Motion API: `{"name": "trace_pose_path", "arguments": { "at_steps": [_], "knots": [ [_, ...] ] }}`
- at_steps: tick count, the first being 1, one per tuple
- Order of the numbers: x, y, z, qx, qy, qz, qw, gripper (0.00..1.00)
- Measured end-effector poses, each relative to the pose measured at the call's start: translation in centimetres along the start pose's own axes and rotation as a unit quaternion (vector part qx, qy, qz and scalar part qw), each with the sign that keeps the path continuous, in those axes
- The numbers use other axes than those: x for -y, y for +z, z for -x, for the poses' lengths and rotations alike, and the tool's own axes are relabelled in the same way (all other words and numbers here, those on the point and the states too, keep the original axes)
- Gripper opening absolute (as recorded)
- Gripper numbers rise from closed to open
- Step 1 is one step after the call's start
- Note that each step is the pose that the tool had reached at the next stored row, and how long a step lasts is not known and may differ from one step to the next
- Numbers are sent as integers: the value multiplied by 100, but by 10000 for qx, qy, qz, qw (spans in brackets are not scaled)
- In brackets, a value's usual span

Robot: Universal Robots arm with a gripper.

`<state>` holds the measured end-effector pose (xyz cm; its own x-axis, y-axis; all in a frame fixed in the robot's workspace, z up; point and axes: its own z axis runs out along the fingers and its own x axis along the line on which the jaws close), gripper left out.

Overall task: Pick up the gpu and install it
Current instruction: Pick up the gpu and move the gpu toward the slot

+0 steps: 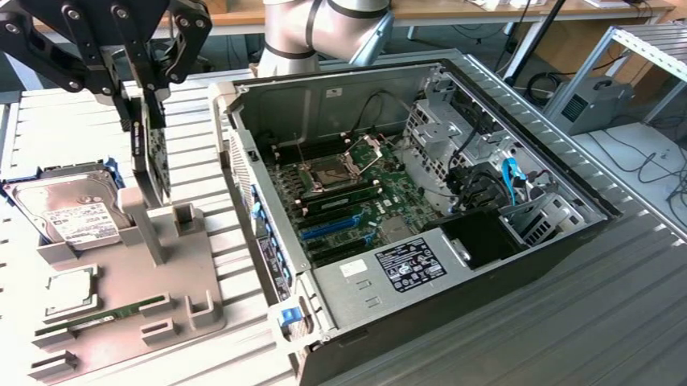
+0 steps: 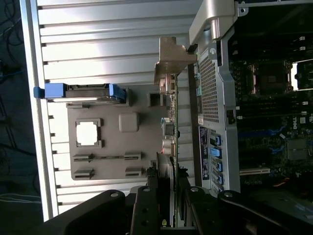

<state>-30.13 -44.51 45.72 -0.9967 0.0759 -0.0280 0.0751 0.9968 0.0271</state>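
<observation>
The gpu (image 1: 151,165) hangs upright and edge-on at the exterior view's left, a thin dark card with its lower end just above the grey holder (image 1: 188,301). My gripper (image 1: 145,84) is shut on its upper edge. In the wrist view the gpu (image 2: 174,129) runs as a narrow green strip away from my gripper (image 2: 173,183). Its silver end bracket (image 2: 173,61) is at the far end. The black fingers (image 2: 146,205) press on both faces. The open computer case (image 1: 241,104) lies on its side to the card's right in the exterior view, motherboard (image 1: 355,205) exposed.
On the holder sit a silver hard drive (image 1: 70,213), a square processor (image 1: 70,289) and a slim RAM stick (image 1: 102,315). Blue expansion slots (image 1: 327,227) show on the motherboard. The case wall (image 2: 215,93) stands close beside the card. A slatted metal table (image 1: 558,322) carries everything.
</observation>
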Motion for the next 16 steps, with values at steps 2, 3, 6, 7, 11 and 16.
{"name": "trace_pose_path", "arguments": {
  "at_steps": [2,3,6,7,11,16],
  "knots": [
    [0,0,0,0,0,0,10000,26],
    [0,1,1,1,0,1,10000,26],
    [-1,4,19,0,0,0,10000,26],
    [-2,7,26,1,0,0,10000,26],
    [-4,15,57,0,0,0,10000,26],
    [-7,23,104,0,0,0,10000,26]
  ]
}}
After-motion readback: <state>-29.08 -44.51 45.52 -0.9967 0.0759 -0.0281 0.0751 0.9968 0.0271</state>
